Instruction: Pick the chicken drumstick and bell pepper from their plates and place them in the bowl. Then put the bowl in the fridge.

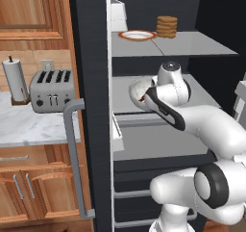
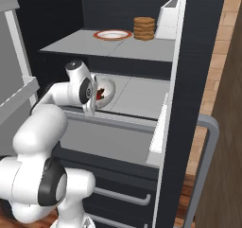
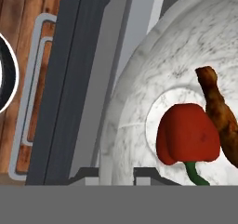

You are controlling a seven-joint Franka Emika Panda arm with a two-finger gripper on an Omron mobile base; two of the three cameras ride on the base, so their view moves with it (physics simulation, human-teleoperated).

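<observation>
Hand view: jaws clamp the bowl (image 3: 139, 102) rim at bottom centre. Bell pepper (image 3: 188, 135) touches chicken drumstick (image 3: 221, 114) inside, right of frame.

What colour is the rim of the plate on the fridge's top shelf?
Orange-red, around a white plate; clearest in the right base view.

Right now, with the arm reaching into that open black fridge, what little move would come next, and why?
Probably lower the deep white-grey bowl onto the pale middle shelf, then open the tool. The tool grips the bowl's rim, and the bright red bell pepper and brown glossy drumstick already lie inside; the bowl looks tilted at shelf height.
</observation>
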